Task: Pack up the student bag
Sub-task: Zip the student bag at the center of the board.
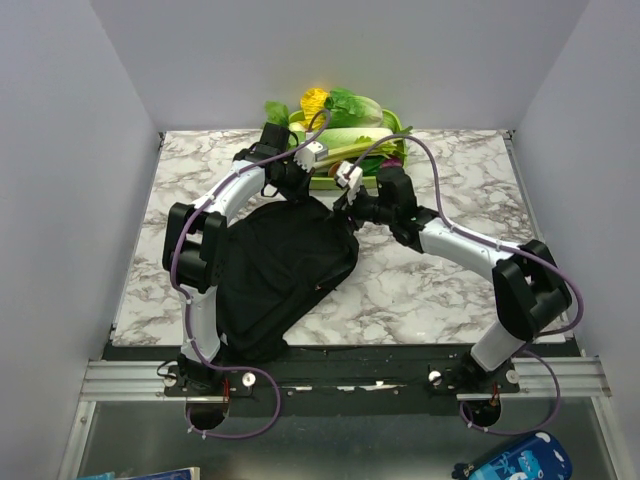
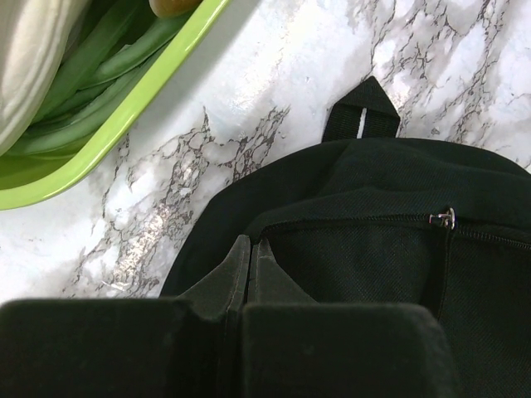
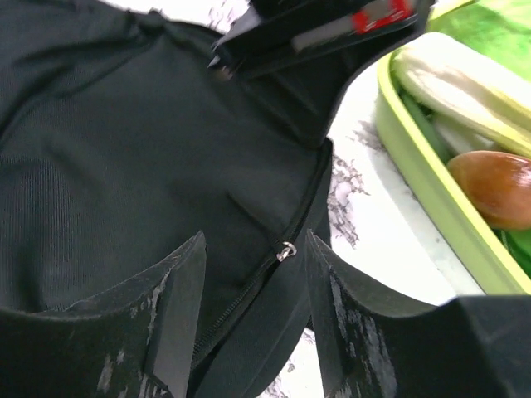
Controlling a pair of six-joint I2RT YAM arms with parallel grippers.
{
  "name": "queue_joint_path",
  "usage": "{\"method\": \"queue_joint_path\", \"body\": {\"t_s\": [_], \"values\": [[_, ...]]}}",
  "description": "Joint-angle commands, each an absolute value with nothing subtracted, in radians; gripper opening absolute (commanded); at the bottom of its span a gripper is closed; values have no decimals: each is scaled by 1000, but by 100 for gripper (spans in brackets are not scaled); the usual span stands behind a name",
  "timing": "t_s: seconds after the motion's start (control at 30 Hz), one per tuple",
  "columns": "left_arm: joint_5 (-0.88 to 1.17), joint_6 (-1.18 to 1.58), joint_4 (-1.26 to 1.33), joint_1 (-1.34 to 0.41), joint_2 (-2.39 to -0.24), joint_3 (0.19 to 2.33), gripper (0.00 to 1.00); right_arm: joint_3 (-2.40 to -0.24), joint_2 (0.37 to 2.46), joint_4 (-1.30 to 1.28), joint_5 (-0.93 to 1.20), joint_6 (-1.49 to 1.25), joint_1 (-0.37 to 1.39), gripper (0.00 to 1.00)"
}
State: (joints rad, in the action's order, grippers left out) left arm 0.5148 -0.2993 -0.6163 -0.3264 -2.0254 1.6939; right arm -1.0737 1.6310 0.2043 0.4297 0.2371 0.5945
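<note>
Looking down from the top cam, the bag (image 1: 280, 280) lies flat on the left-middle part of the marble table (image 1: 430, 290), with its top end pointing to the far side. Both arms reach in over that top end, so they cover a good part of it.

The left gripper (image 2: 249, 257) is pinched fully shut right at the bag's rim. It looks like it has a bit of the black fabric between the tips, and in the right wrist cam the cloth rises up to it. The hang loop (image 2: 362, 112) lies flat on the marble just past there.

The right gripper (image 3: 257, 249) is roughly half open and holds nothing. Its fingers straddle the zip line, with the zip pull (image 3: 287, 249) sitting between them, nearer the right one.

The main clutter is a lime green tray (image 1: 398, 124) just beside the bag's top, at the far edge of the table. It's full of veg: green beans (image 2: 116, 58), a pale leafy thing (image 3: 465, 83) and a brown rounded thing (image 3: 494, 186). There's only a narrow strip of marble between the tray and the bag. A blue pouch (image 1: 510, 465) lies off the table, down by the right arm's base.
</note>
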Motion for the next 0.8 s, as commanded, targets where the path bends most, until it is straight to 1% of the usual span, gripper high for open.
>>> {"method": "queue_joint_path", "body": {"t_s": [0.0,0.2,0.3,0.47,0.57,0.6,0.7,0.77], "values": [[566,-293,-643,-321,-2026,1710,2,-1112,1681,92,574,461,591,63],[568,-298,-647,-322,-2023,1713,2,-1178,1736,46,635,528,581,75],[569,-302,-649,-322,-2019,1710,2,-1212,1758,22,662,544,571,77],[577,-310,-650,-322,-2014,1698,3,-1258,1787,3,709,577,551,77],[577,-313,-653,-322,-2014,1698,3,-1333,1827,-105,758,626,545,76],[577,-314,-653,-322,-2016,1698,3,-1357,1845,-185,784,662,542,75],[575,-318,-653,-322,-2011,1698,3,-1446,1900,-299,798,722,538,72],[574,-321,-655,-322,-2014,1701,3,-1476,1917,-333,807,742,540,71]]}}
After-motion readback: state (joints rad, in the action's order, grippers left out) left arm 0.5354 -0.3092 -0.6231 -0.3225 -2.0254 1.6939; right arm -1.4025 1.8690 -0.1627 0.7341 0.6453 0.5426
